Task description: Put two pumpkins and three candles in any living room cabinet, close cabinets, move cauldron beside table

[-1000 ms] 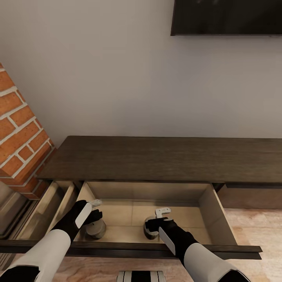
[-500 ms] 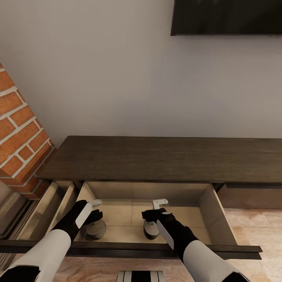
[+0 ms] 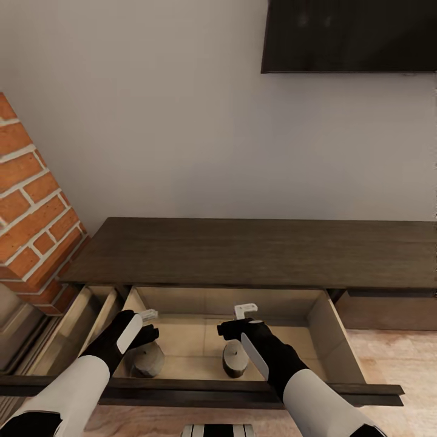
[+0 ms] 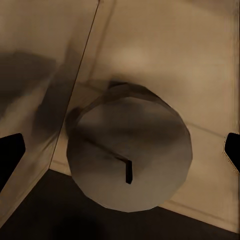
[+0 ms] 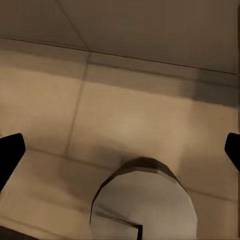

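My left claw [image 3: 147, 323] hangs released over one candle [image 3: 145, 360]; in the left wrist view its fingertips [image 4: 11, 159] stand wide at either edge, clear of that candle [image 4: 129, 152], which rests on the drawer [image 3: 182, 340] floor close to the side wall. My right claw [image 3: 241, 320] is likewise spread wide above the second candle [image 3: 233, 358], fingertips [image 5: 10, 154] apart with the candle [image 5: 144, 200] below them, free on the beige floor.

I judge the step in hand to be stowing candles in the cabinet [image 3: 255, 252]: two sit in its open drawer. Next, I think, calls for lifting both claws straight up past the drawer front without knocking the candles, then fetching what remains.

No brand, label or writing can be read anywhere.
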Controlling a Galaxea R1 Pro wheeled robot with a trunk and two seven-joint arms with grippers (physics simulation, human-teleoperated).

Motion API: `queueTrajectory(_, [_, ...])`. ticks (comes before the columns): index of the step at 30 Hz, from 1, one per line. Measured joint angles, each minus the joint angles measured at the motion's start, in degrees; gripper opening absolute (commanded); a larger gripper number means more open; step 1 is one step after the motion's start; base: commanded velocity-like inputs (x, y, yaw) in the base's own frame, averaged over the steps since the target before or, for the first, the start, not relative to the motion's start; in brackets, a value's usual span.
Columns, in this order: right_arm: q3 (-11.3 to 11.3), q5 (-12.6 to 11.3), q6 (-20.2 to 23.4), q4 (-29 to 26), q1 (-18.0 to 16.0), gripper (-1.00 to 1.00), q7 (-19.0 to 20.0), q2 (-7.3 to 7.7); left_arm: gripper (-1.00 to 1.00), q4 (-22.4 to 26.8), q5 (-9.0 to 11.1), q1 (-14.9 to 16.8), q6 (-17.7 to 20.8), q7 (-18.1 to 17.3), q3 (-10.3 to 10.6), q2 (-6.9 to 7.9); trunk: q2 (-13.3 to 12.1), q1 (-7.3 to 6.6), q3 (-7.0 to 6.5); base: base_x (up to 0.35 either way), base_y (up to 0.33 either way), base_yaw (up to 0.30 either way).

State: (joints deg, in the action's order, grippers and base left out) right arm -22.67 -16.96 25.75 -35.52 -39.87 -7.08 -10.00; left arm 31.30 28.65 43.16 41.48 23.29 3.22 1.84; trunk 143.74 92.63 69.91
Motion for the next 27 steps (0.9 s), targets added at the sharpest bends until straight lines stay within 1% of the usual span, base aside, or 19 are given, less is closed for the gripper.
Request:
queueTrajectory(15, [-0.09, -0.13, 0.35, 0.01, -0.03, 1.0, 0.05, 0.0, 1.0, -0.13, 0.09, 0.0, -0.08, -0.09, 0.2, -0.17, -0.2, -0.39, -3.32, 0.0, 0.0, 0.0])
queueTrajectory(16, [-0.09, -0.18, 0.99, 0.01, -0.03, 1.0, 0.05, 0.0, 1.0, -0.4, 0.1, -0.08, -0.09, -0.09, 0.2, -0.37, -0.21, -0.41, -3.54, 0.0, 0.0, 0.0])
queueTrajectory(18, [-0.02, -0.02, 4.39, -0.06, -0.03, 1.0, 0.17, 0.0, 1.0, -0.52, 0.08, -0.09, -0.09, -0.09, 0.2, -0.35, -0.24, -0.47, -3.99, -0.192, 0.026, 0.0])
queueTrajectory(21, [0.02, 0.01, 5.27, -0.64, -0.04, 1.0, 0.48, 0.03, 1.0, -0.29, 0.09, -0.09, -0.09, -0.09, 0.2, -0.18, -0.28, -0.54, -4.65, -0.202, 0.01, 0.0])
queueTrajectory(27, [0.0, 0.0, 6.39, -2.3, -0.04, 1.0, 0.56, 0.37, 1.0, -0.2, 0.09, -0.09, -0.09, -0.09, 0.2, -0.18, -0.36, -0.7, -5.98, -0.038, 0.002, 0.0])
